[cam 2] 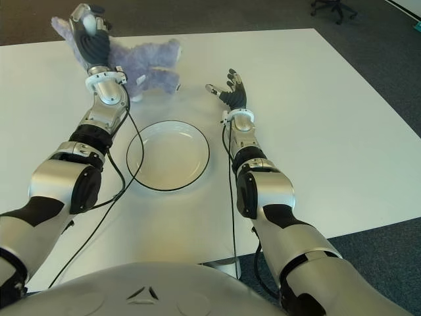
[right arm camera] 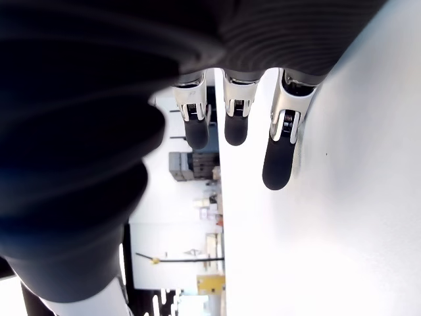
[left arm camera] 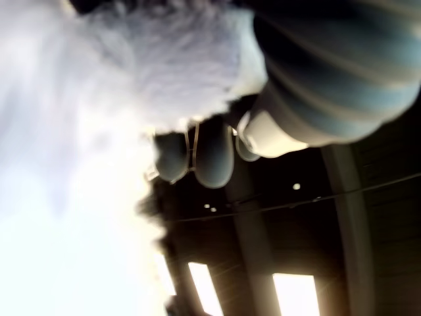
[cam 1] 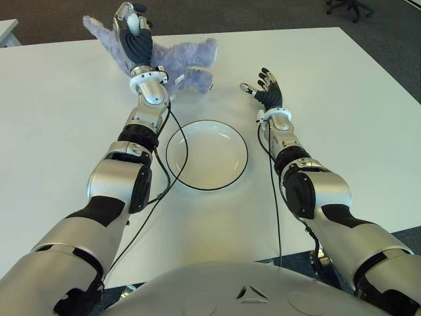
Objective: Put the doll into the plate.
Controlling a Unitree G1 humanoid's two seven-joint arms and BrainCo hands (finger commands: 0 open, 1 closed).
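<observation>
The fingers (left arm camera: 214,155) of our left hand (cam 1: 133,34) are curled into pale plush in the left wrist view, their rounded tips pressed against the fur with the thumb closing from the other side; that grip is something the head views let us read too, since from the head we see the fingers curled round a pale part of the toy. The eye views give us what the wrist camera cannot; there the doll (cam 1: 187,64), a lavender stuffed animal, sits at the far side of the white table (cam 1: 342,118), its body and legs stretching toward our right from under the hand, one ear or limb poking out on the hand's far left. Whether it is lifted off the table or touching it we cannot tell.

The plate (cam 1: 206,155), white with a thin dark rim, lies nearer to us than the doll, between our two forearms, with nothing in it; the doll is well apart from it, beyond its far left edge.

Our right hand (cam 1: 266,89) shows to the right of the plate and slightly beyond it, over bare tabletop; its fingers are spread and hold nothing. The right wrist view confirms this, showing three dark fingertips (right arm camera: 277,168) extended straight and parted beside the white surface; whether they touch the table we cannot say. Dark cables run along both forearms; an office chair (cam 1: 348,8) stands past the table's far right corner.
</observation>
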